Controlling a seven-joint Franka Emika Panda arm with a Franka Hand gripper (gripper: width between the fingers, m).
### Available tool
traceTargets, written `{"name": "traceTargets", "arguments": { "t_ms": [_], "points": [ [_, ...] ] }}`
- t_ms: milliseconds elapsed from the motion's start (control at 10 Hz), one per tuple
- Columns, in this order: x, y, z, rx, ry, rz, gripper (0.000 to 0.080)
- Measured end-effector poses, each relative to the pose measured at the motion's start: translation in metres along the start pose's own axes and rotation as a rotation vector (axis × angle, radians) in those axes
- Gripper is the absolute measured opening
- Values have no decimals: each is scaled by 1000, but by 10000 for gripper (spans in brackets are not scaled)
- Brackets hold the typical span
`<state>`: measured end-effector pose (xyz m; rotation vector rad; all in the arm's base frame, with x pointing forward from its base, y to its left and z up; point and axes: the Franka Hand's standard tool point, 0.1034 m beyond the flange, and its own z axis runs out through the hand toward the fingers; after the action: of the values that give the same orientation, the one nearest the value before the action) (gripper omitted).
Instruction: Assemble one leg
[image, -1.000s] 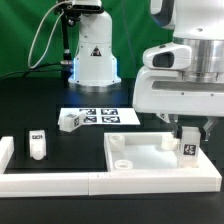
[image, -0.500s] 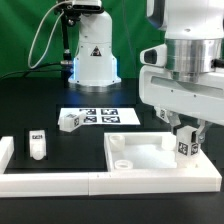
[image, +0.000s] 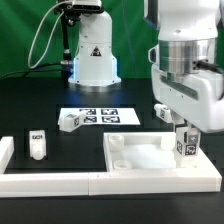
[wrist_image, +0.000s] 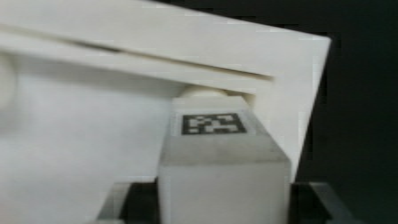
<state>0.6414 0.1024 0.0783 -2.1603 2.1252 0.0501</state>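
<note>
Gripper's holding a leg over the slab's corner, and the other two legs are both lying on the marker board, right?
Not quite. The gripper does hold a leg at the slab's corner, but only one loose leg lies by the marker board. The other leg stands apart on the black table, toward the exterior view's left. The exterior view shows this.

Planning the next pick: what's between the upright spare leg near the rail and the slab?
Bare black table separates the leg from the slab, per the exterior view.
</note>
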Motion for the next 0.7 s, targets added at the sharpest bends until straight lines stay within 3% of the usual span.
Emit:
{"name": "traceTargets", "arguments": {
  "t_ms": [300,700],
  "points": [
    [-4,-1,0,7,-54,429,287],
    [-2,0,0,9,-41,438,290]
  ]
}}
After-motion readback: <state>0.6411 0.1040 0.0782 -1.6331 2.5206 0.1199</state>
